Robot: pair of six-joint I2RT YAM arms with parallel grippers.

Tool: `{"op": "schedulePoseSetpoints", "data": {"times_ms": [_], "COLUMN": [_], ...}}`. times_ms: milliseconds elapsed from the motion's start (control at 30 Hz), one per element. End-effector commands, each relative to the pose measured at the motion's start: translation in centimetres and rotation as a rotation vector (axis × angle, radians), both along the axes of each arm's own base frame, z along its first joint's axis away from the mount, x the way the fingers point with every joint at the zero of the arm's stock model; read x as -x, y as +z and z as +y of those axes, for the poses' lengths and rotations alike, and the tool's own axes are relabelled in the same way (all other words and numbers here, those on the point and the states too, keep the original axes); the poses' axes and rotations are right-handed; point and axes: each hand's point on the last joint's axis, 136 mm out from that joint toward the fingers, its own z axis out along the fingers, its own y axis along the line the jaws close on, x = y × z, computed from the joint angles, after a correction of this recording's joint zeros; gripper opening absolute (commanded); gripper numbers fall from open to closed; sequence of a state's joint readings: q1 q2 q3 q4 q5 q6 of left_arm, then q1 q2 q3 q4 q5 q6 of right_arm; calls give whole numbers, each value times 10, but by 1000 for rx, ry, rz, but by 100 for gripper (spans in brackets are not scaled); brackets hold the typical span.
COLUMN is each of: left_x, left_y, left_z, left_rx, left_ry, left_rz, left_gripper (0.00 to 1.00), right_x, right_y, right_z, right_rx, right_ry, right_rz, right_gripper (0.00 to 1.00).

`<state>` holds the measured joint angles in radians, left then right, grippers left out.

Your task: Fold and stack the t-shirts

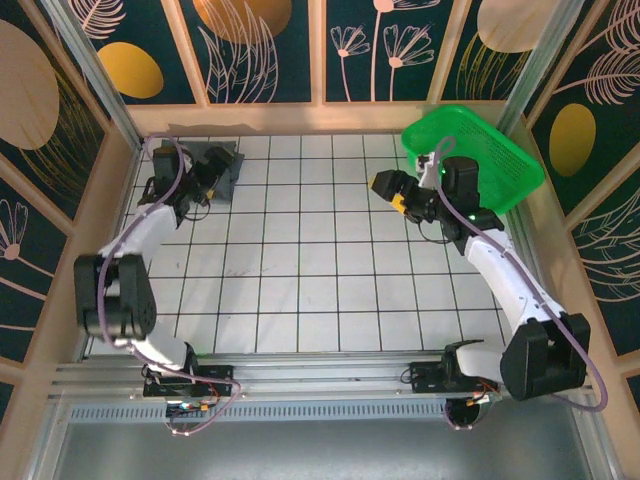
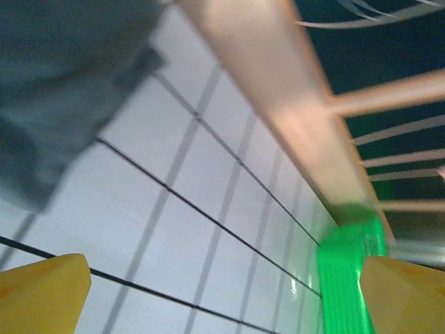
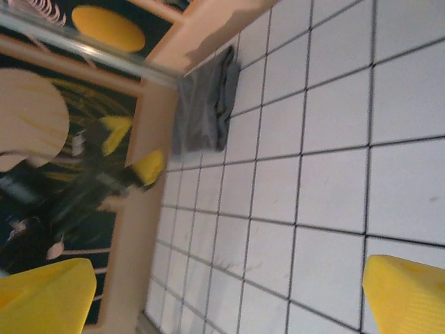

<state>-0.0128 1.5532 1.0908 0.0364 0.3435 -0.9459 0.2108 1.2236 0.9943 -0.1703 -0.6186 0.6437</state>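
Note:
The t-shirts (image 1: 222, 160) lie as a small folded dark slate pile in the far left corner of the tiled table. In the left wrist view the dark cloth (image 2: 55, 90) is blurred at the upper left. In the right wrist view the folded pile (image 3: 205, 104) lies far off by the wooden wall. My left gripper (image 1: 203, 186) hovers just in front of the pile; it (image 2: 222, 299) is open, with bare tiles between its yellow fingertips (image 2: 42, 296). My right gripper (image 1: 388, 190) hangs beside the green basket, and it (image 3: 226, 299) is open and empty, its fingertips (image 3: 407, 292) wide apart.
A green plastic mesh basket (image 1: 478, 155) stands tilted at the far right corner; its rim (image 2: 351, 264) also appears in the left wrist view. Wooden walls (image 1: 300, 117) fence the table on three sides. White tiles (image 1: 310, 270) stretch between the arms.

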Motion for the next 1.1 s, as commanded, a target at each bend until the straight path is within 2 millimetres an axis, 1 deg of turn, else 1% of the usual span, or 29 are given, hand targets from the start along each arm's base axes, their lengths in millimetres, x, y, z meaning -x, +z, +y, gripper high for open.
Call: {"op": "schedulePoseSetpoints", "data": {"times_ms": [0,33,67,100,133,167,200,233,267,300,367,433,467,500,533,600,667,700,733,800,867,900,933,967,1000,1033,1067], "left_x": [38,49,63,77,92,102,112,119,125,132,145,150,147,138,131,116,102,95,89,70,57,51,51,56,67,81,100], "left_y": [15,28,27,29,30,31,32,29,27,19,-8,-32,-37,-39,-42,-53,-68,-73,-75,-72,-83,-84,-83,-76,-69,-64,-58], "left_z": [26,38,51,69,87,97,103,103,101,103,113,119,122,118,116,115,114,116,118,115,117,113,110,106,103,101,104], "left_rx": [-149,-183,-221,-271,-324,-382,-448,-521,-575,-611,-667,-739,-761,-832,-867,-879,-904,-928,-943,-977,-980,-981,-980,-977,-973,-967,-954], "left_ry": [102,162,225,320,409,446,462,440,421,425,469,466,466,403,369,355,331,327,331,299,275,242,227,227,236,255,313], "left_rz": [-14,-49,-56,-60,-73,-118,-186,-275,-347,-391,-368,-334,-303,-289,-289,-275,-256,-245,-241,-266,-221,-216,-233,-280,-343,-401,-471], "left_gripper": [99,99,99,99,99,99,99,99,99,99,99,99,99,99,99,99,99,99,99,99,99,99,99,99,99,99,99], "right_x": [-7,-8,-7,-4,0,4,9,12,15,19,21,21,21,22,21,16,9,2,-4,-16,-28,-32,-34,-31,-26,-23,-20], "right_y": [35,30,30,31,27,23,20,10,2,-11,-39,-63,-71,-82,-92,-118,-133,-135,-133,-127,-122,-122,-128,-132,-136,-133,-136], "right_z": [-57,-87,-109,-131,-153,-170,-183,-189,-190,-192,-201,-207,-209,-211,-211,-213,-210,-207,-206,-200,-197,-197,-199,-199,-198,-195,-192], "right_rx": [161,214,243,270,318,359,401,457,526,618,747,804,815,829,835,859,875,884,883,834,796,763,761,752,743,738,737], "right_ry": [-276,-411,-503,-585,-693,-779,-848,-878,-877,-872,-874,-855,-853,-847,-835,-797,-754,-726,-724,-713,-700,-703,-705,-712,-710,-703,-683], "right_rz": [-151,-141,-152,-182,-218,-262,-349,-435,-514,-569,-574,-553,-548,-540,-531,-469,-452,-446,-468,-519,-563,-574,-556,-567,-594,-636,-625], "right_gripper": [99,99,99,99,99,99,99,99,99,99,99,99,99,99,99,99,99,99,99,99,99,99,99,99,99,99,99]}}
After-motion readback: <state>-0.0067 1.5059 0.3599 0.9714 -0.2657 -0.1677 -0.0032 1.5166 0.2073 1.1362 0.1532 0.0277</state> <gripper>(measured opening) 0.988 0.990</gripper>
